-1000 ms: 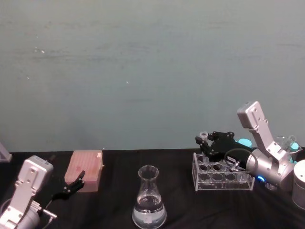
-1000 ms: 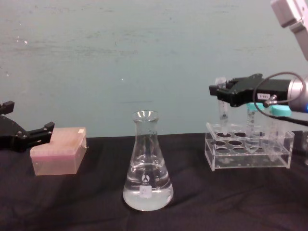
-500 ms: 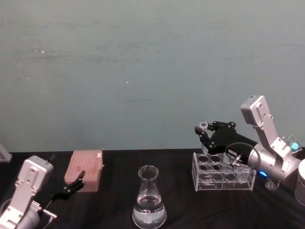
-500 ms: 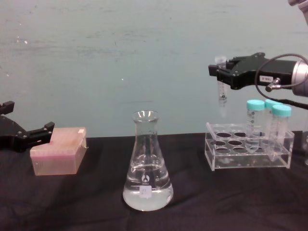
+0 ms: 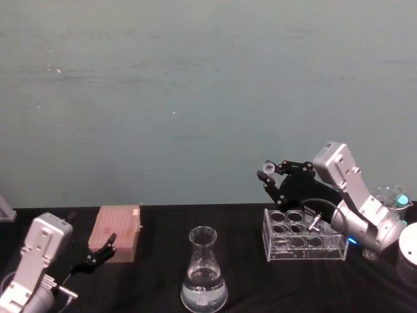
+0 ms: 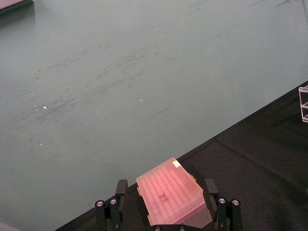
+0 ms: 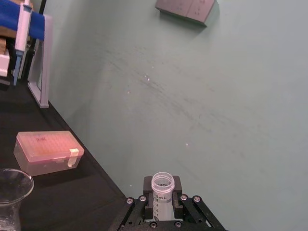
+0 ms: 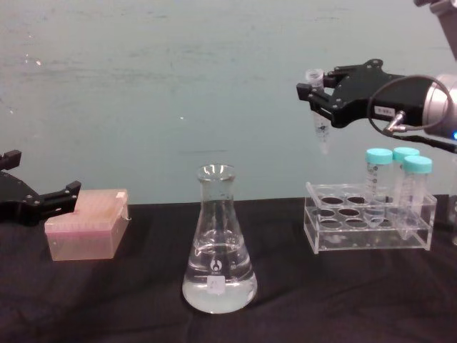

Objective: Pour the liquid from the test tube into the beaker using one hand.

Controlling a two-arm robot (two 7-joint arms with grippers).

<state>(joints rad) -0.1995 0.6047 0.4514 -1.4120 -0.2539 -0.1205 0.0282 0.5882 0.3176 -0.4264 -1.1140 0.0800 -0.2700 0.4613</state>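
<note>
We observe the right gripper [image 8: 316,89] clamped on the test tube [image 8: 321,127], the clear rack [image 8: 368,232] below it and the conical flask [image 8: 218,250] lower to its left; the left gripper [image 5: 103,251] idles, fingers spread, by the pink box [image 8: 87,225].

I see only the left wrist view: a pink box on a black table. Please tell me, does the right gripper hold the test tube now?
Observer: Yes. The right gripper is shut on the test tube, held nearly upright above the left end of the rack.
Operator: And where is the beaker?
Observer: The beaker stands on the table to the robot's left of the rack, apart from it. The tube is not over its mouth.
Operator: Is the beaker empty?
Observer: No, clear liquid fills its wide base.
</note>
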